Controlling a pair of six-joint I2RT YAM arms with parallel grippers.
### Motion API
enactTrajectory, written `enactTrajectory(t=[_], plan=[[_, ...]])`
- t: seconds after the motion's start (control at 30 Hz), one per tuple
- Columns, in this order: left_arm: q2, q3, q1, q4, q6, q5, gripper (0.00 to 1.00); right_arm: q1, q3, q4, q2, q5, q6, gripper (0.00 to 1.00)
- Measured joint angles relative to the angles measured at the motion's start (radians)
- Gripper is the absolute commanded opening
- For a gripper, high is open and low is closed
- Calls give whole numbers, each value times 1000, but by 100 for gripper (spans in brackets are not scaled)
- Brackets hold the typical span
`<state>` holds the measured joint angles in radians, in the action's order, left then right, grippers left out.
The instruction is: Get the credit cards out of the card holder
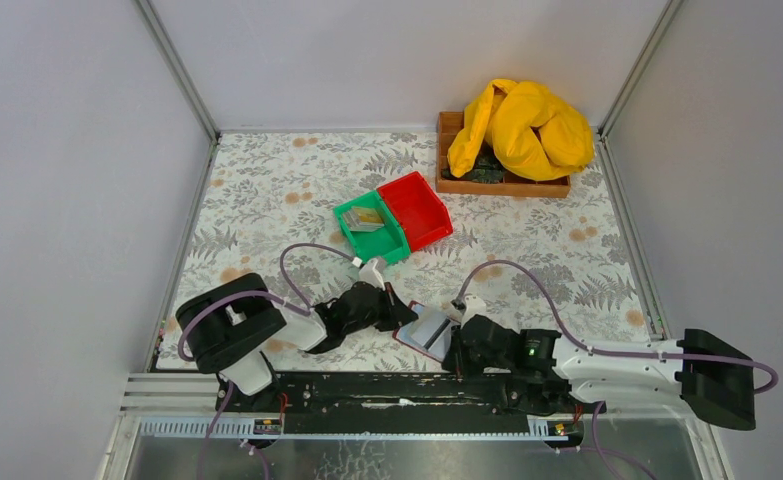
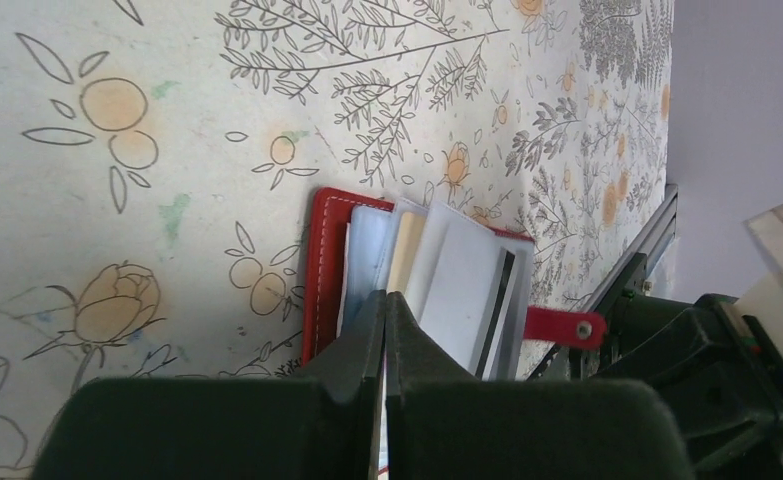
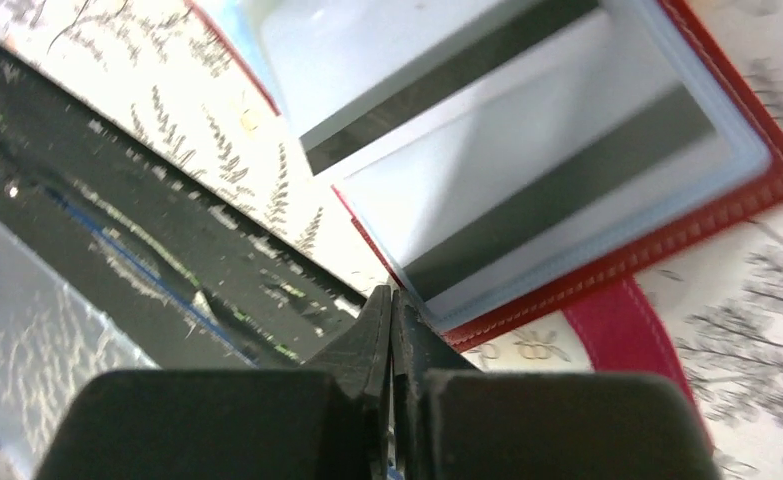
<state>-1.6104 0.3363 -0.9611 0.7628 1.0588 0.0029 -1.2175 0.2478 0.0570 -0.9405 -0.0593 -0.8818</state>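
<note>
The card holder (image 1: 423, 329) lies open on the floral bench (image 1: 267, 190) between the arms, credit cards (image 2: 462, 285) tucked in its sleeves. Left tool (image 2: 385, 300) and right tool (image 3: 391, 296) are each pressed together at its edge.

Card holder (image 1: 425, 331) lies on table (image 1: 267, 190) between left tool (image 1: 404, 316) and right tool (image 1: 454, 347).

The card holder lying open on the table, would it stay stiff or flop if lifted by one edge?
Probably floppy: the card holder is a thin red cover whose sleeves fan apart. Likely light, so a push may slide it over the flat tablecloth. The credit cards stick out unevenly and might slip free.
</note>
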Motion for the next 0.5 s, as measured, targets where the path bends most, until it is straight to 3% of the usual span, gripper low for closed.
enactTrajectory(t=[0.2, 0.5], plan=[[17, -12, 6, -10, 0, 0, 0, 14, 11, 93, 47, -102, -9, 0], [34, -27, 6, -15, 1, 0, 0, 184, 6, 160, 196, -104, 50, 4]])
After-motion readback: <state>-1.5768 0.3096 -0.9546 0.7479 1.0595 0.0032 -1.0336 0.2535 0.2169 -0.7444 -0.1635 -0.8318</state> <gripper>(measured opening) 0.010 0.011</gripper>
